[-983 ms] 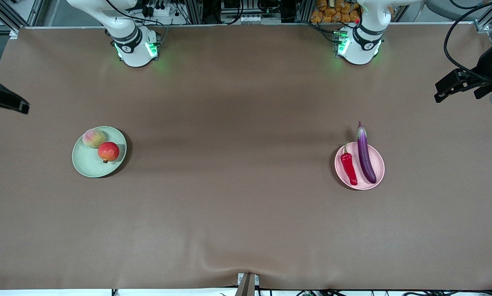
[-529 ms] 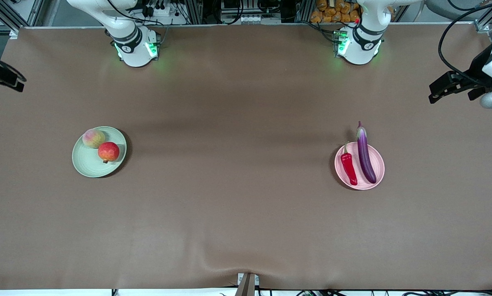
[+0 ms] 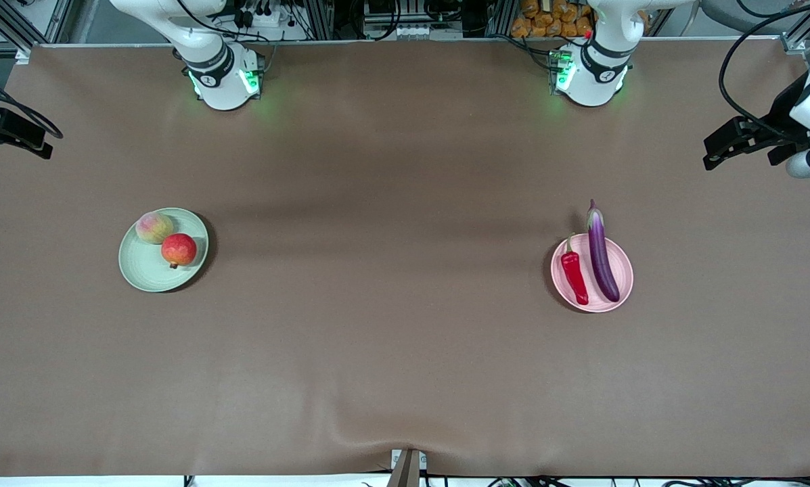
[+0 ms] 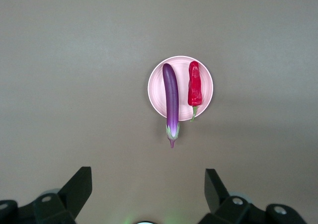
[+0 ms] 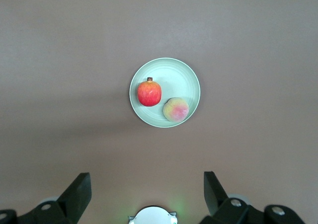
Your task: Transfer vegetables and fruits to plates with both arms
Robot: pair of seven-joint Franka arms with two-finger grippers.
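Observation:
A pale green plate [image 3: 144, 272] near the right arm's end of the table holds a fuzzy peach [image 3: 154, 227] and a round red fruit [image 3: 178, 249], side by side with a small gap between them. Toward the left arm's end, a pale pink plate [image 3: 625, 269] carries a red chili pepper [image 3: 574, 272] and a purple eggplant [image 3: 601, 256] whose stem end overhangs the rim. My right gripper [image 3: 29, 138] hangs open and empty high over its table end; its wrist view shows the green plate [image 5: 171, 70] below. My left gripper [image 3: 723, 145] is open and empty, looking down on the pink plate [image 4: 155, 90].
Brown cloth covers the whole table. The two arm bases [image 3: 225, 81] stand along the edge farthest from the front camera. A small mount [image 3: 407, 467] pokes up at the nearest edge, midway along.
The right gripper has shifted a little at its table end, toward the side where the bases stand. The plates, fruits and vegetables have not moved.

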